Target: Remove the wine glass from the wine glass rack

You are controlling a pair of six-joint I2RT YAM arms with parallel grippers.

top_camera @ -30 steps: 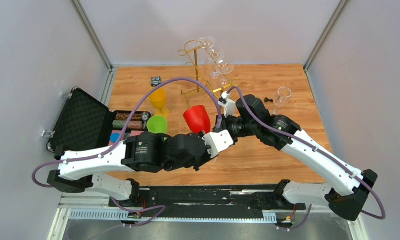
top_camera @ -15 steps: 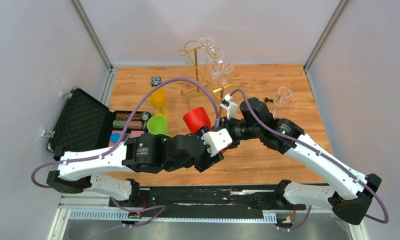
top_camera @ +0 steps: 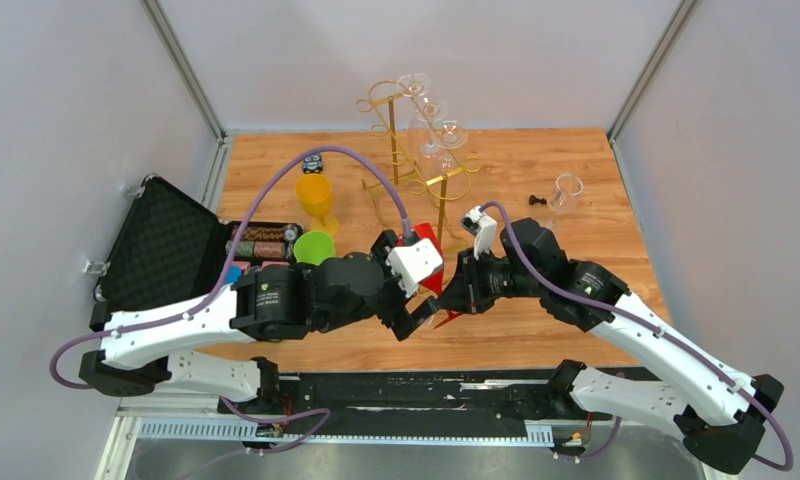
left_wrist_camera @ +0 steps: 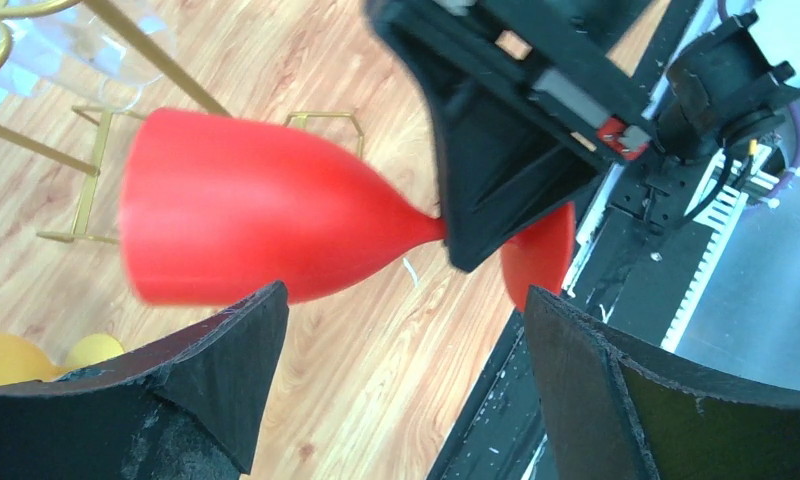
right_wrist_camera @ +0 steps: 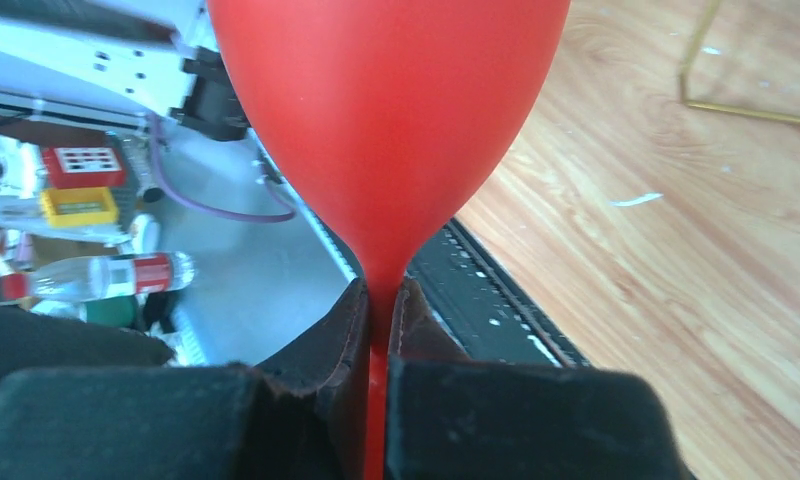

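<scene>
Right wrist: tool [right_wrist_camera: 380, 325] tight on red glass [right_wrist_camera: 386, 110], near table edge [right_wrist_camera: 524, 272]

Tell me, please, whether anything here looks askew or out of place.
The red wine glass is tipped nearly sideways rather than upright. The right gripper clamps its stem, with the bowl pointing toward the gold rack, and the open left gripper sits close beside it.

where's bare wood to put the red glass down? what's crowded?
Bare wood: back right, between the gold rack and the clear glass; front centre, between the right arm and the near edge; back left, between the open case and the yellow cup. Crowded: around the rack, and the green cup beside the case.
</scene>
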